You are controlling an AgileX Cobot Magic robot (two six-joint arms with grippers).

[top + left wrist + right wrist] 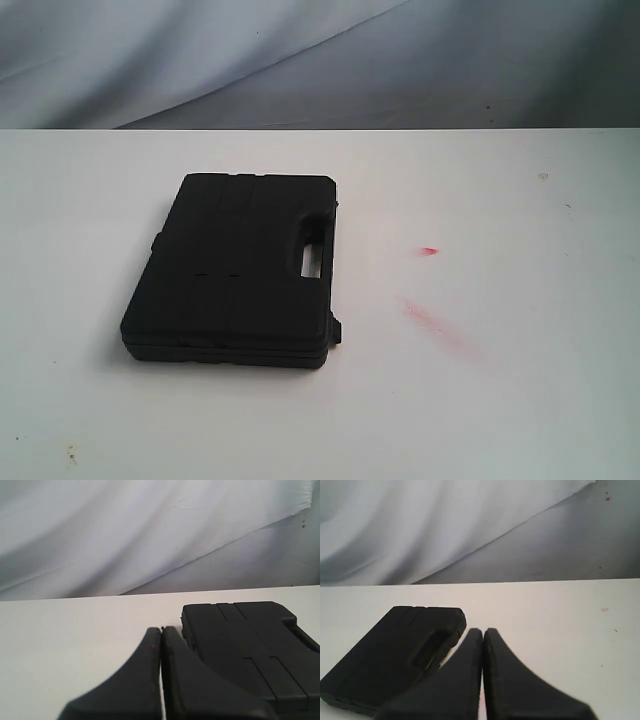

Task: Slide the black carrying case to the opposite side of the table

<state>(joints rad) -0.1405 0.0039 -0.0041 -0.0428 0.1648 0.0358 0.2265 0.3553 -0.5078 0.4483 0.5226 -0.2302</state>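
The black case (235,270) lies flat on the white table (500,400), left of the middle, with its handle slot (312,258) along the right edge. Neither arm shows in the exterior view. In the left wrist view my left gripper (161,629) is shut with nothing between its fingers, and the case (250,650) lies just beside it. In the right wrist view my right gripper (483,631) is also shut and empty, with the case (395,655) close on its other side. Neither gripper touches the case.
Red smears (432,318) and a red spot (429,250) mark the table right of the case. Small specks (70,455) sit near the front left. A draped grey-white cloth (300,60) hangs behind the table's far edge.
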